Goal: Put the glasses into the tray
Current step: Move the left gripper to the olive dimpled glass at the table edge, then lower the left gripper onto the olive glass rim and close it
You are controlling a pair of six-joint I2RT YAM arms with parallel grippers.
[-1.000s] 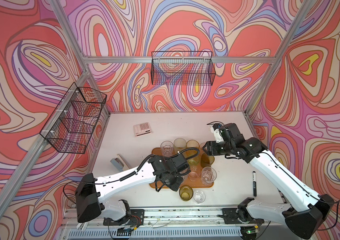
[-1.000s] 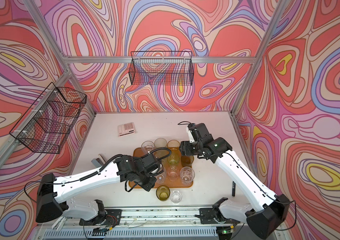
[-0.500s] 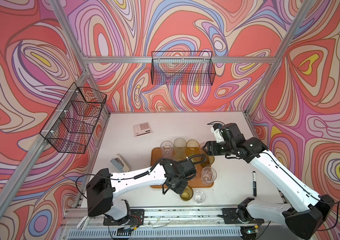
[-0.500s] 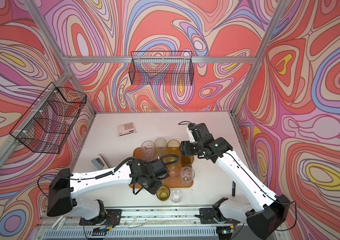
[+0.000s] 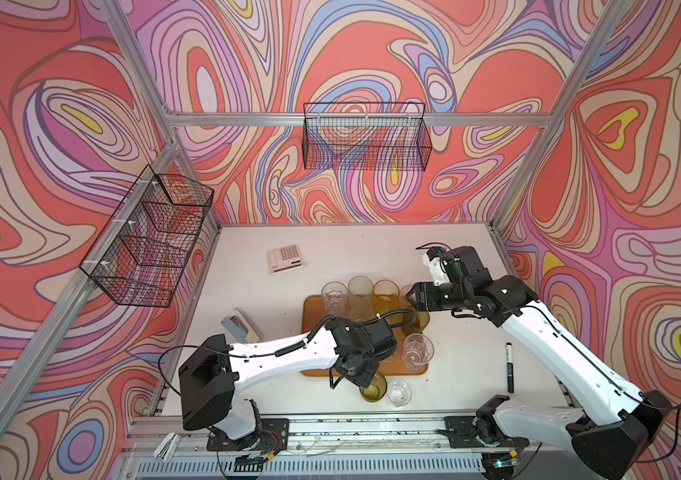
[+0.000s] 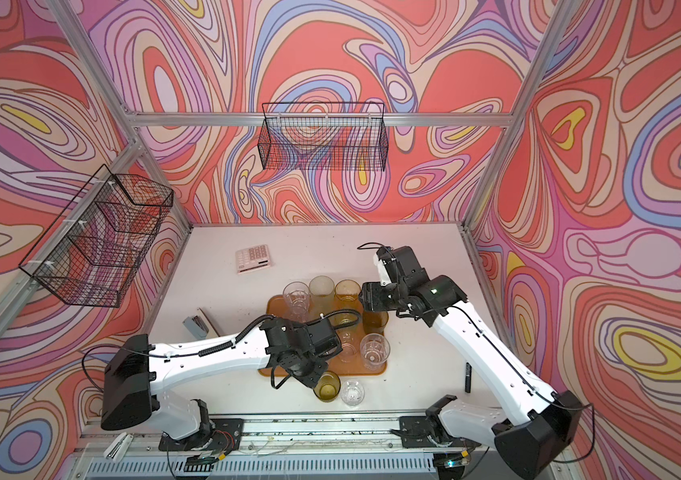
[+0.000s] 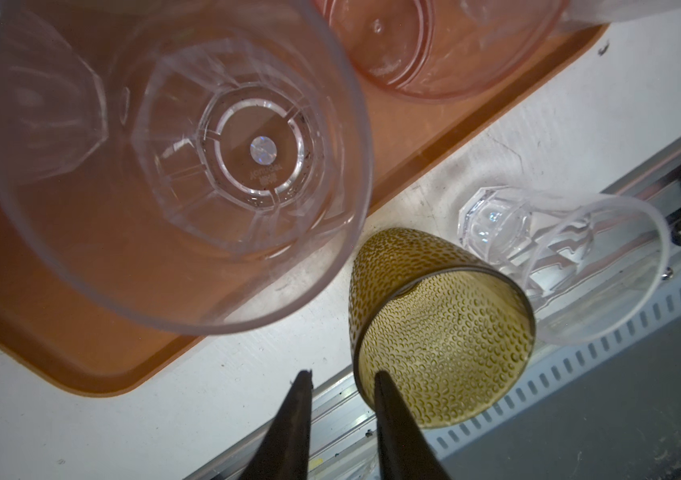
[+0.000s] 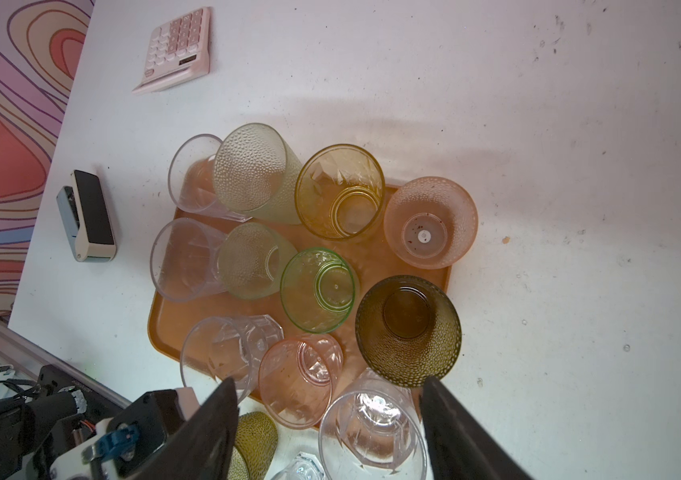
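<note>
In both top views, your left arm has shifted only a little at the tray's near edge since a second ago. The left gripper [image 5: 366, 376] now sits over the olive dimpled glass [image 5: 373, 388], which stands on the table just off the tray's near rim, with a clear faceted glass [image 5: 398, 392] beside it. In my judgement, this puts you onto the last two glasses outside the tray.

In the left wrist view, the jaws stand narrowly parted and straddle the wall of the olive dimpled glass [image 7: 442, 332]: one fingertip [image 7: 384, 399] inside the rim, the other outside. I cannot tell whether they are pinching the wall yet. The glass remains upright on the table, by the middle of the tray's near edge.

In the right wrist view, your right gripper [image 8: 330, 399] hangs wide open and empty above the tray [image 8: 160, 328], where eleven glasses stand. It has not moved.
</note>
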